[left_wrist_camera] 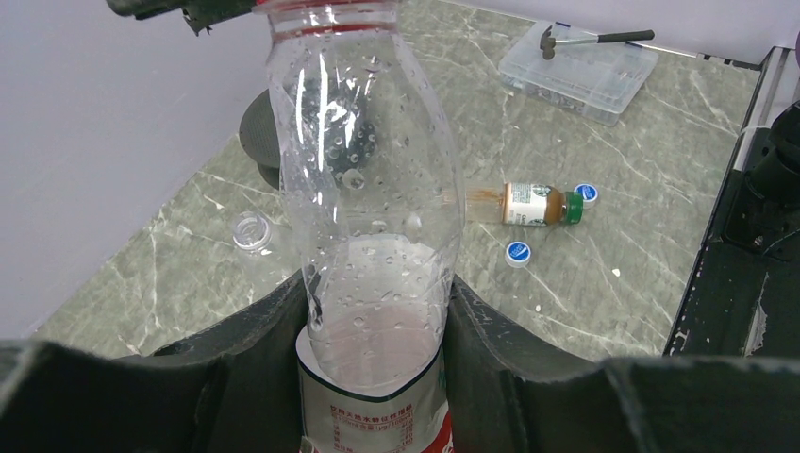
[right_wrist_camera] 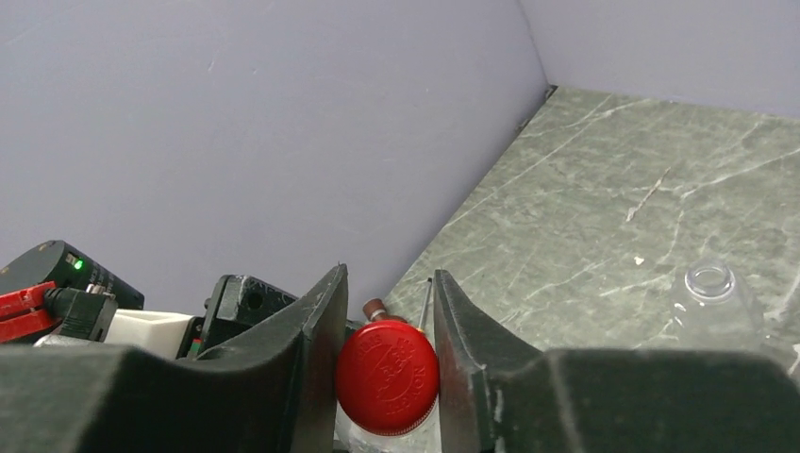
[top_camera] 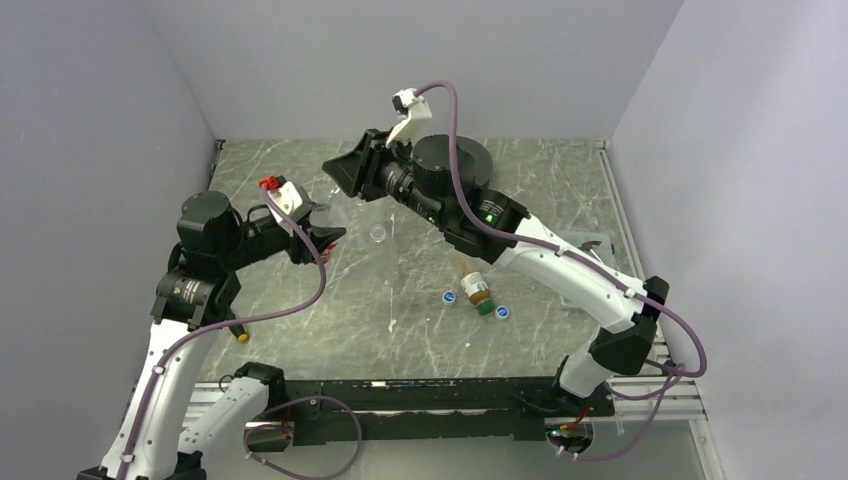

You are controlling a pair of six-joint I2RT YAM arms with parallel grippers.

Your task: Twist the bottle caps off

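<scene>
Top view: left claw (top_camera: 322, 238) and right claw (top_camera: 342, 178) meet left of centre, above the grey marbled table (top_camera: 560, 180). What sits betw. them is too faint to read here. An amber-brown bottle w/ white-green label (top_camera: 478, 290) lies right of centre, green cap on, two loose blue caps (top_camera: 449, 297) beside it.

Left wrist: left claw is clamped on the lower body of the clear plastic bottle w/ red label (left_wrist_camera: 363, 189), frame centre, neck at the top edge. The wall looks thin. Likely risk: the bottle spins or buckles in that grip once torque comes. This view shows the clear lidded box (left_wrist_camera: 585, 71) w/ hammer (left_wrist_camera: 566, 40), upper right.

Right wrist: only here is the round red cap (right_wrist_camera: 387, 376) visible, bottom centre, right claw closed on it, fingers touching both sides. Risk: the fingers slip round the cap w/o turning it.
</scene>
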